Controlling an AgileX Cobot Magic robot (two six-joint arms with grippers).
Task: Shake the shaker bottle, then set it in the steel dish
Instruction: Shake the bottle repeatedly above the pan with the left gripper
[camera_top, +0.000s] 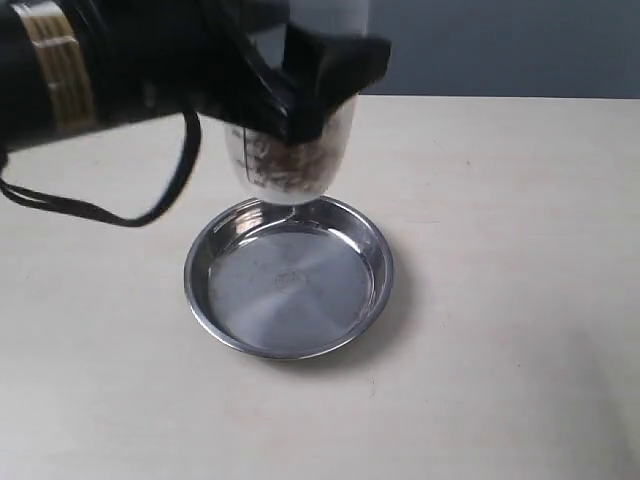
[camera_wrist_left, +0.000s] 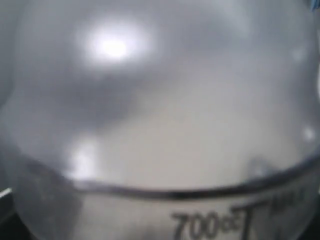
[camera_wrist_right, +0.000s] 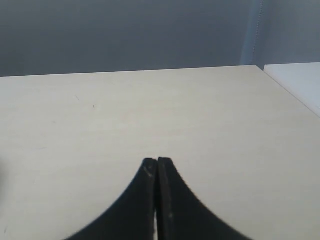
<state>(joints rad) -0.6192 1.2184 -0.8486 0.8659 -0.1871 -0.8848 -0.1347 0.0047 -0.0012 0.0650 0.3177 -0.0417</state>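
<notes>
The shaker bottle (camera_top: 290, 165) hangs upright in the exterior view, with brown granules in its lower part and its top cut off by the frame's edge. My left gripper (camera_top: 310, 95) is shut on its body from the left. The bottle's base sits over the far rim of the steel dish (camera_top: 285, 290); whether they touch I cannot tell. In the left wrist view the frosted shaker bottle (camera_wrist_left: 160, 140) fills the picture, with its black scale reading 700cc, and it hides the fingers. My right gripper (camera_wrist_right: 157, 162) is shut on nothing above bare table.
The pale table (camera_top: 500, 300) stretches around the dish. A black cable (camera_top: 110, 215) loops down from the left arm, left of the dish. The right wrist view shows the table's far edge (camera_wrist_right: 150, 70) against a grey wall.
</notes>
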